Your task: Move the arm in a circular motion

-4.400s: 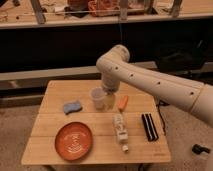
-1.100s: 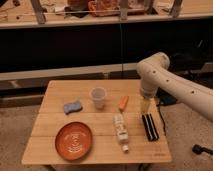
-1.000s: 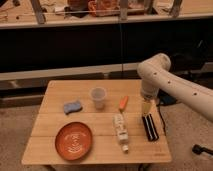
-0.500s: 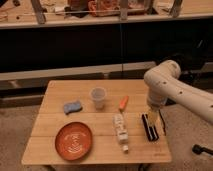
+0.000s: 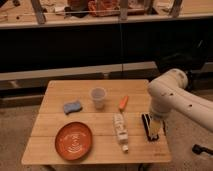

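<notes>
**Gripper** [image 5: 155, 123]: the narrow yellowish tip of the arm. It hangs over the right part of the table [image 5: 55, 94]. Whether it is open or closed cannot be told, and nothing is seen held in it.

**Below the gripper:** a dark flat bar [image 5: 149, 129] lies on the table below the tip. Whether the two touch cannot be told.

**Near the gripper, picture-left:** a white bottle [image 5: 119, 132] lies on its side. An orange carrot [image 5: 123, 103] lies beyond it, farther back.

**Well apart from the gripper:** a pale cup [image 5: 98, 97] stands upright, with a blue sponge [image 5: 73, 106] and an orange plate [image 5: 74, 140] beyond it.

**The arm** [image 5: 176, 96]: it rises from the gripper to a rounded elbow, then runs off the right edge.

**Step in hand (judged):** the tip is probably at the right-hand, near part of its loop.

**Next move (judged):** it calls for a smooth curved sweep over the tabletop. The tip needs enough height to pass the bar, the bottle and the cup without knocking them.
</notes>
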You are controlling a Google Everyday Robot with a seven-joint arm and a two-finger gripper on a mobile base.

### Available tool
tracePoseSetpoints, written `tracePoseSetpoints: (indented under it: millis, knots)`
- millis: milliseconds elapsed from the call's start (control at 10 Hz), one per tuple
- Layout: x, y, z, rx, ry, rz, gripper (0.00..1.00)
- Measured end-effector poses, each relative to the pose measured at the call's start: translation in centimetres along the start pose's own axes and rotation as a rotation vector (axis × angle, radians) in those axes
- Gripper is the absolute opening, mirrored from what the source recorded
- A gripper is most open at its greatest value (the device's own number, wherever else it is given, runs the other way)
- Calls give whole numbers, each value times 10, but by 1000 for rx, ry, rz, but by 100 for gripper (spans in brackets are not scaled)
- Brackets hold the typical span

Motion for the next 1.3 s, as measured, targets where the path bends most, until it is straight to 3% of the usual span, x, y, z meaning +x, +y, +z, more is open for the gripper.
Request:
tracePoseSetpoints:
  millis: [300,600,700,800,1300]
  knots:
    - [-41,22,-9,2,-25,-45,80]
    - [-77,34,-24,31,-58,-109,80]
    - [-115,33,-37,61,-92,-169,80]
    - [-133,22,-42,83,-107,-205,80]
    - [-186,-2,-61,139,-146,-333,80]
